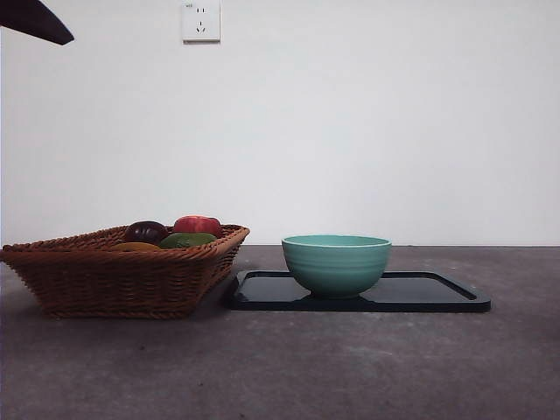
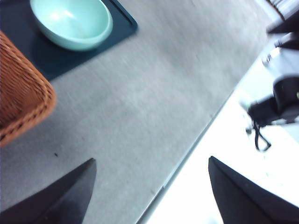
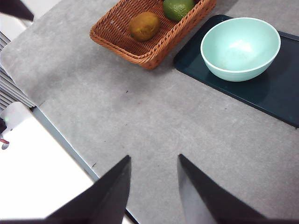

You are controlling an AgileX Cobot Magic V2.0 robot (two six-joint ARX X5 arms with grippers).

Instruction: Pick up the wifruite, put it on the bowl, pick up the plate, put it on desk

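Well beyond both open end effectors, left [image 2: 149, 186] and right [image 3: 154, 186]: wifruite [image 3: 144, 26] inside the basket [image 3: 140, 51].

White wall [image 1: 350, 131], socket [image 1: 200, 21]

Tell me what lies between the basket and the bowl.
Only a strip of the dark tray under the bowl; the basket almost meets the tray's edge. The right wrist view shows it best.
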